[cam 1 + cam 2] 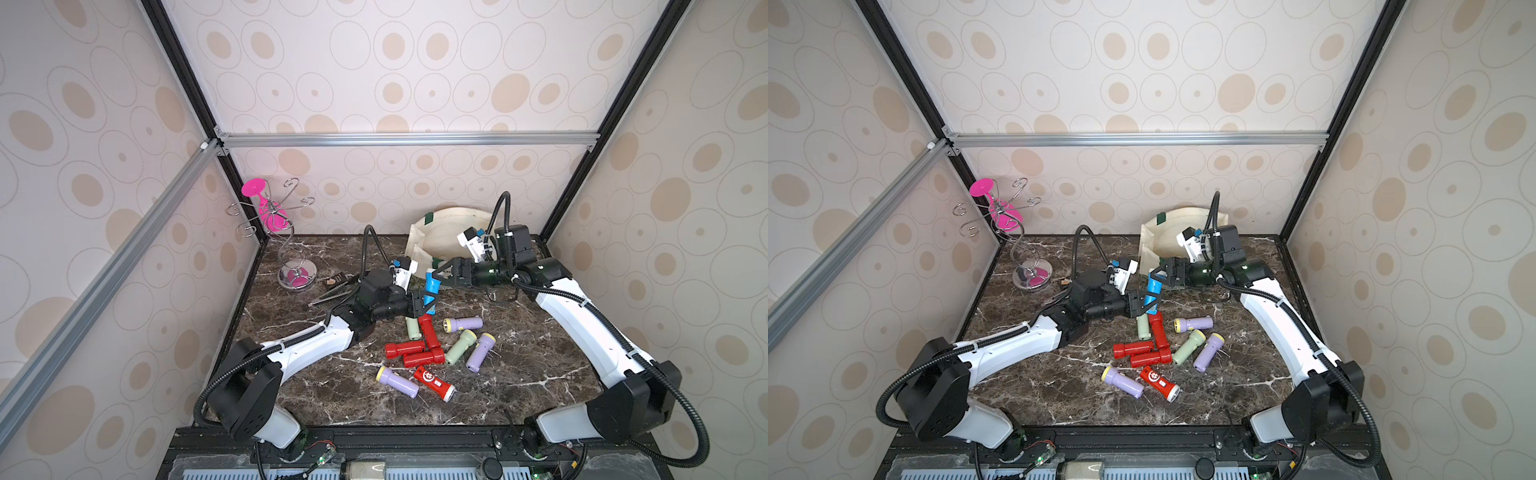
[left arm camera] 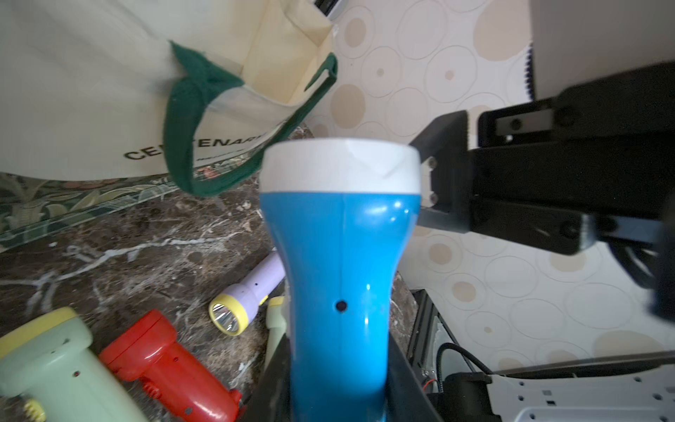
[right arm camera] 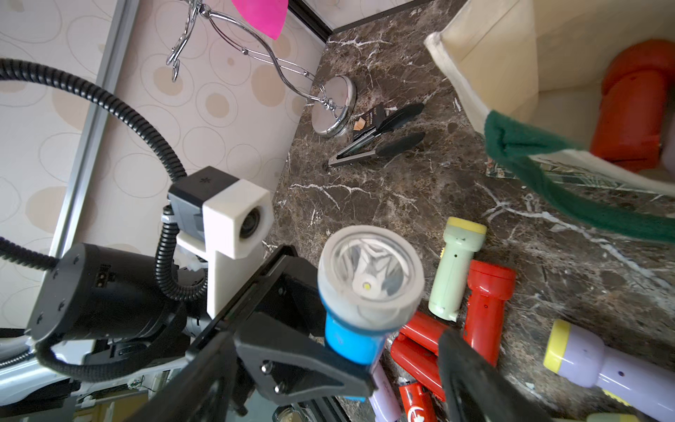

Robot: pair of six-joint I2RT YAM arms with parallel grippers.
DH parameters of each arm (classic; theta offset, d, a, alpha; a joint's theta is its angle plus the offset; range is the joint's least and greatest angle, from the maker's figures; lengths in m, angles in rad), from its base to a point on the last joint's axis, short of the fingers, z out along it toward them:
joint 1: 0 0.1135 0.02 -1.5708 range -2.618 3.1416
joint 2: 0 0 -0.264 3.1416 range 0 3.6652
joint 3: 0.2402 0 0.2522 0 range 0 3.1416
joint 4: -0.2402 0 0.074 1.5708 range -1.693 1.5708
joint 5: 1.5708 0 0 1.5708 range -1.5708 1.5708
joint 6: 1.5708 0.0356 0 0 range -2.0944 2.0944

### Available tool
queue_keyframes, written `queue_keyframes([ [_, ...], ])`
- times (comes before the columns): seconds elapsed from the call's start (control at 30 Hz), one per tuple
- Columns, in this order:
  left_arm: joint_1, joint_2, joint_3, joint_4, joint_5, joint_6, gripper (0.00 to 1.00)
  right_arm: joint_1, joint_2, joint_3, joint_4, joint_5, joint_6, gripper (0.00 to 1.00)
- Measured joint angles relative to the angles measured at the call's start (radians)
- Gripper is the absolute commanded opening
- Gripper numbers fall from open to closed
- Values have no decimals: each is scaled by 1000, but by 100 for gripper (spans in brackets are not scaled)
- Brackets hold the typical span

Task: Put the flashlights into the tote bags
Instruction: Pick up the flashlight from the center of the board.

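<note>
The marble table (image 1: 519,374) is taken up at the back right by the tote bag (image 1: 440,239), its mouth gaping toward the centre. At least one red flashlight (image 3: 632,109) is seen inside it in the right wrist view.

A hand-over just in front of the bag is judged to be the step in hand. The left gripper (image 1: 424,301) is clamped on the lower body of the blue flashlight (image 1: 431,287), which is held clear of the table w/ its white head toward the bag. The right gripper (image 1: 439,276) is set wide, jaws either side of that head. No firm hold by it is seen, and contact can't be told.

Next, it is judged: right jaws to be closed on the head, left jaws let go, then a short carry into the mouth. The green handle (image 2: 190,109) hanging across the opening is to be cleared.

Approx. nine loose flashlights (image 1: 432,345) (red, lilac, pale green) are left heaped in front.

On the bag's side, dark lettering (image 2: 197,146) is read as "CENTENAR…", the rest cut off by the handle. A finer line below is too blurred. A white round emblem is carried by one emblem flashlight (image 1: 432,380); no words legible. Print on a small card (image 3: 372,120) beside the tongs (image 3: 380,142) is too small to read.
</note>
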Motion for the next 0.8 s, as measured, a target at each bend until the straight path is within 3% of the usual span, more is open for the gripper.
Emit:
queue_keyframes([
  [0.23,-15,2,-2,113,53,-61,0,0,13,-3,34,-16,32,80],
  [0.47,-23,6,-2,155,71,-85,0,0,14,-10,67,-36,58,58],
  [0.8,-24,8,-10,164,69,-103,3,0,15,-19,93,-53,71,35],
])
